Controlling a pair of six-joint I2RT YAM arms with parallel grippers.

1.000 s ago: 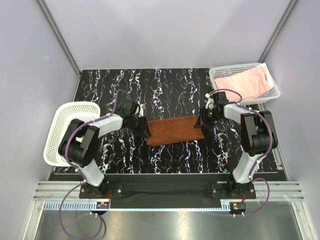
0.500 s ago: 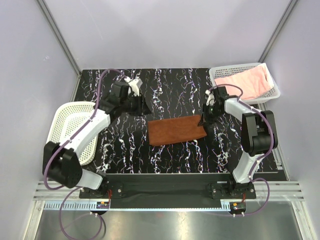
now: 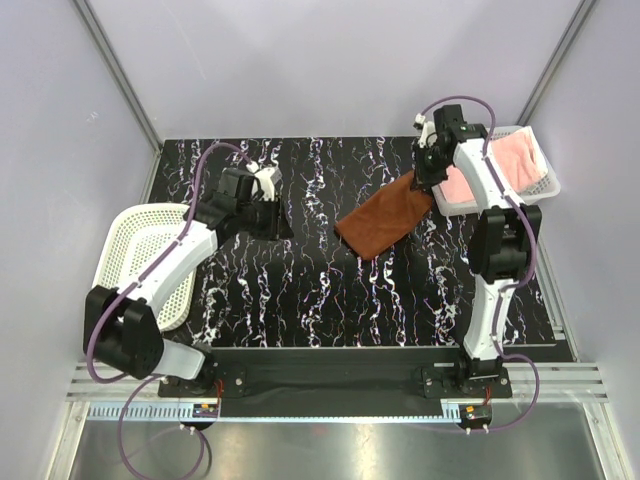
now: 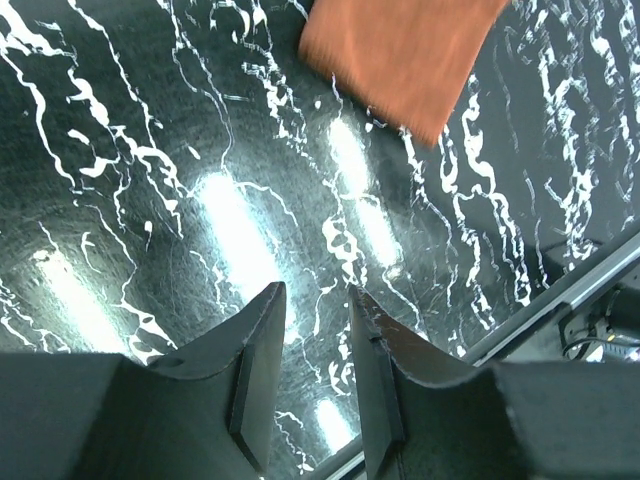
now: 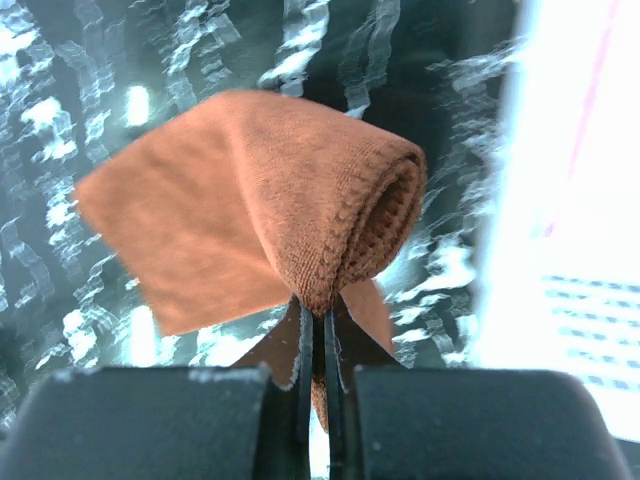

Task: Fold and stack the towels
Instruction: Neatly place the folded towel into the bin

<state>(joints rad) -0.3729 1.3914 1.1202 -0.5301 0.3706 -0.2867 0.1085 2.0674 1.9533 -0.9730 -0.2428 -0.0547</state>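
Observation:
The folded rust-brown towel (image 3: 385, 215) hangs in the air over the right half of the table, pinched at its upper right edge by my right gripper (image 3: 428, 183), which is shut on it. In the right wrist view the brown towel (image 5: 250, 210) bulges out from between the closed fingers (image 5: 318, 330). A pale pink towel (image 3: 497, 165) lies in the white basket (image 3: 440, 150) at the back right. My left gripper (image 3: 280, 222) hovers over the bare table left of centre, open with nothing between its fingers (image 4: 262, 350); in that wrist view the brown towel (image 4: 400, 55) shows ahead.
A second white mesh basket (image 3: 140, 260) stands at the table's left edge, partly under the left arm. The black marbled table (image 3: 330, 290) ends at a metal rail along the near side.
My right gripper shut on the brown towel's right end and lifted it up and back toward the right basket. My left arm let go of the left end and rose.

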